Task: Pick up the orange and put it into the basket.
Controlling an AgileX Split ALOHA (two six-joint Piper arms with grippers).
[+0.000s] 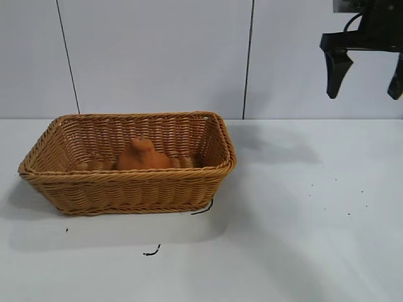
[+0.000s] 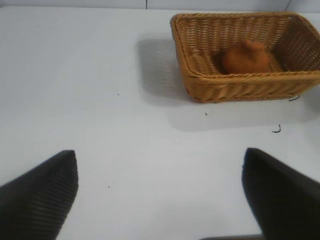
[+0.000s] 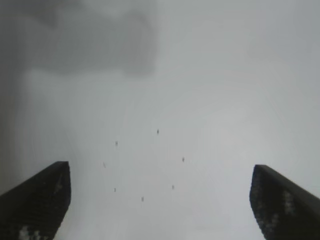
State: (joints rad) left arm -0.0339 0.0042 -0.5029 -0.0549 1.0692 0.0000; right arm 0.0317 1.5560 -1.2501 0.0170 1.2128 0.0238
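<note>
Orange [image 1: 142, 157] sits inside basket [image 1: 129, 185], knob up, at about 8 o'clock from the raised right gripper [image 1: 365, 78], fingers spread and empty; left gripper [image 2: 160, 192] released too, hovering over counter [image 1: 302, 239].

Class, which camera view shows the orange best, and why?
The left wrist view: the orange lies inside the basket, seen from above. The exterior view has the basket's front wall hiding its lower part. The right wrist view shows only table.
</note>
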